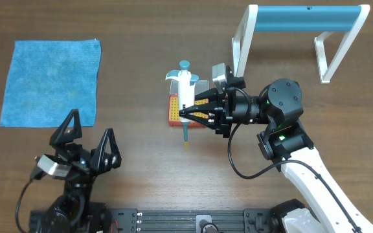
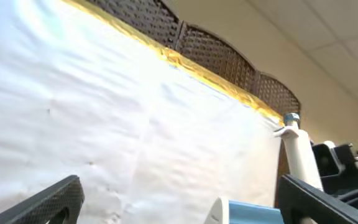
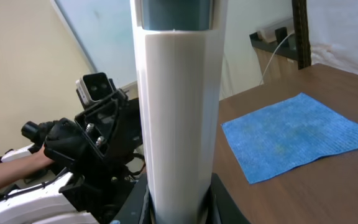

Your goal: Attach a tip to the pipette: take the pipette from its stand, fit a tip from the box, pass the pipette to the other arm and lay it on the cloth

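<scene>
A white pipette (image 1: 185,90) with a teal cap and a yellow tip on its end (image 1: 186,145) hangs over the table's middle, held by my right gripper (image 1: 184,112), which is shut on its body. Close up in the right wrist view the pipette's white barrel (image 3: 178,118) stands between the fingers. The orange tip box (image 1: 174,111) sits beneath the pipette, reaching mostly to its right. The blue cloth (image 1: 50,83) lies flat at the far left, also seen as the cloth (image 3: 297,134). My left gripper (image 1: 90,137) stands open near the front left, tilted upward; the pipette (image 2: 301,155) shows beyond it.
A white and blue pipette stand (image 1: 303,32) stands at the back right. Bare brown wood lies between the cloth and the tip box. A white sheet (image 2: 104,124) hangs behind the workspace.
</scene>
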Action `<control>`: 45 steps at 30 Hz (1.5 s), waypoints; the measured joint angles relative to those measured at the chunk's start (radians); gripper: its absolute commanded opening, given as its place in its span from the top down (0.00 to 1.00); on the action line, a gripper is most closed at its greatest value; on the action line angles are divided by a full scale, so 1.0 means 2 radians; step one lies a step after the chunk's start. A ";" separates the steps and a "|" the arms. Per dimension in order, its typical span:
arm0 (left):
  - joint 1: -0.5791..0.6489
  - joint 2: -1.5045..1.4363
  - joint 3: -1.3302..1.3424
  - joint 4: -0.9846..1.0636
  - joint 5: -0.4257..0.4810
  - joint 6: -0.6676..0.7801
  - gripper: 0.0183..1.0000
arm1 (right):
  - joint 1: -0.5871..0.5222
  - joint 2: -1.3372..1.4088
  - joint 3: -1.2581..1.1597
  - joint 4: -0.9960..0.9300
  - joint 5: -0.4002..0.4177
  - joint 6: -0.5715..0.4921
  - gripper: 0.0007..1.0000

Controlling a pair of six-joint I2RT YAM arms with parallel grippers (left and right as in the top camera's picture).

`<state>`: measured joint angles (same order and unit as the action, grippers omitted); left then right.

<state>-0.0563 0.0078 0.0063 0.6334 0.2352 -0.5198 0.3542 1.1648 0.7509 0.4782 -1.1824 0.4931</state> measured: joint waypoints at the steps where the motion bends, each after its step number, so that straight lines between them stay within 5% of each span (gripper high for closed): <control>1: 0.000 0.000 0.000 -0.004 0.001 -0.018 0.00 | 0.000 0.000 0.000 0.000 0.000 0.000 0.92; 9: 0.000 0.085 0.035 -0.053 0.049 -0.105 0.00 | 0.000 0.000 0.000 0.001 -0.001 0.000 0.92; 15: 0.000 0.319 0.191 -0.055 0.235 -0.113 0.00 | 0.000 -0.001 0.000 0.001 -0.001 0.000 0.92; 20: -0.001 0.501 0.357 -0.051 0.465 -0.119 0.00 | 0.000 -0.001 0.000 0.000 -0.001 0.000 0.92; 23: -0.001 0.557 0.390 -0.051 0.549 -0.164 0.00 | 0.000 0.000 0.000 0.000 -0.001 0.000 0.93; 32: -0.069 0.572 0.393 0.121 0.588 -0.213 0.00 | 0.026 0.030 0.001 0.031 0.000 0.004 0.92; 43: -0.072 0.572 0.394 0.127 0.588 -0.213 0.00 | 0.037 0.047 0.001 0.087 0.003 0.015 0.92; 45: -0.072 0.572 0.394 0.127 0.588 -0.213 0.14 | 0.037 0.047 0.001 0.087 0.003 0.015 0.92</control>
<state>-0.1993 1.1519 0.7937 0.8883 1.4113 -0.9451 0.4286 1.2591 0.7528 0.6518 -1.1770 0.5232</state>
